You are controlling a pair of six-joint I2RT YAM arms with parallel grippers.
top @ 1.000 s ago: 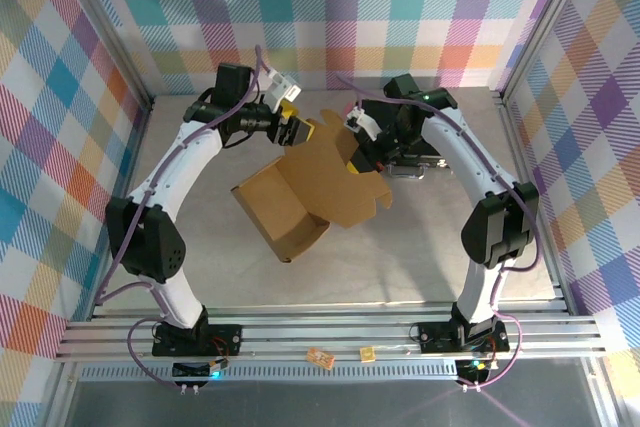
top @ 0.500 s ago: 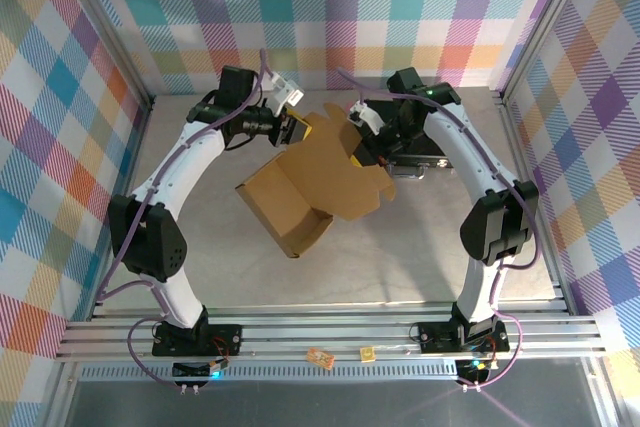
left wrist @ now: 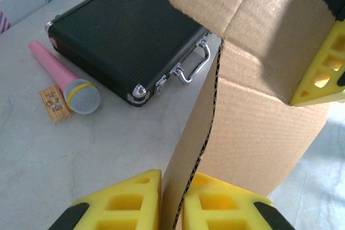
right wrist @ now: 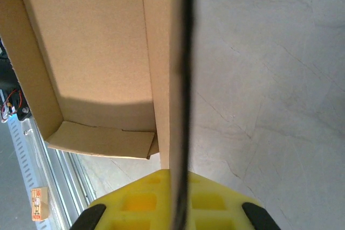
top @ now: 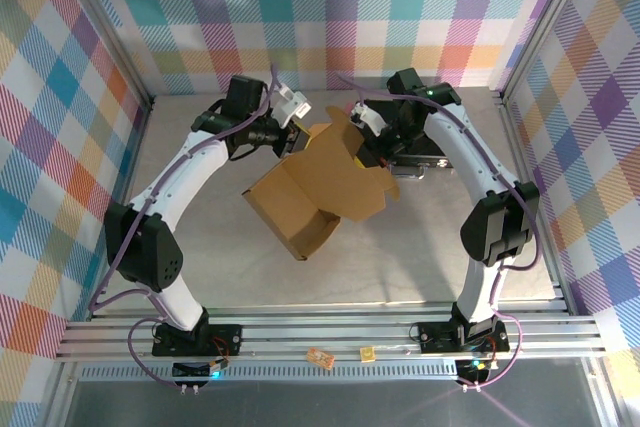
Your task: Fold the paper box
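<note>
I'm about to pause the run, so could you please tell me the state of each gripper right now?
Left gripper: part open and still closing, a panel edge of the paper box between its fingers.
Right gripper: closed on another panel of the same box.

Pale grey counter (top: 400, 257), faintly veined like stone. Flat on it toward the far right: a black case (left wrist: 124, 30), ribbed lid up, with silver corners and a latch and handle on one long side. Alongside the case's short end and a little apart from it, a pink microphone (left wrist: 62, 76) on its side, with a grey mesh head and a yellow band. Just beside that head, a small tan packet (left wrist: 54, 104). Over the middle, the paper box (top: 300, 197), lowest corner down by the surface; contact unclear. At the near edge, metal rails (top: 300, 332) with two little orange packets (top: 320, 357).
</note>
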